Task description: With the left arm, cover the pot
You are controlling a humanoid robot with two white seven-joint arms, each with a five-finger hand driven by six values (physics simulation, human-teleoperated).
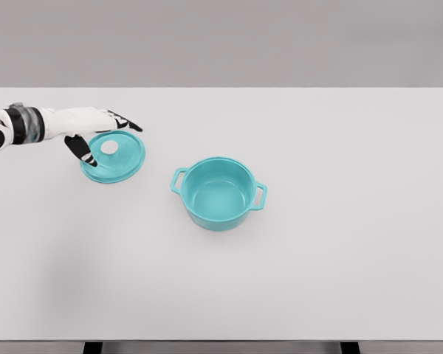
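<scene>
- Teal is the colour of both task items: a round pot [219, 193] and its lid [115, 158], both on a wide white bench [340, 265] seen from above and in front.
- The pot stands upright near the middle of the bench, uncovered, so its hollow interior shows. It has two small loop handles, one on the upper left of the rim and one on the right.
- The lid lies to the left of the pot and a little farther back, apart from it, with bare bench between them. It is a flat disc with a pale round knob [109, 148] at its centre.
- The left robot hand [96, 133] comes in from the left edge of the view on a white arm with a dark and grey banded wrist.
- This robot hand is over the back-left part of the lid. Its fingers [125, 122] have dark tips and stretch out to the right above the lid's far edge, while the thumb [81, 150] angles down across the lid's left side, close to the knob.
- The robot hand is partly open, thumb and fingers spread either side of the knob and not closed around it. Whether any fingertip touches the lid cannot be told from this view.
- The lid appears to rest flat on the bench.
</scene>
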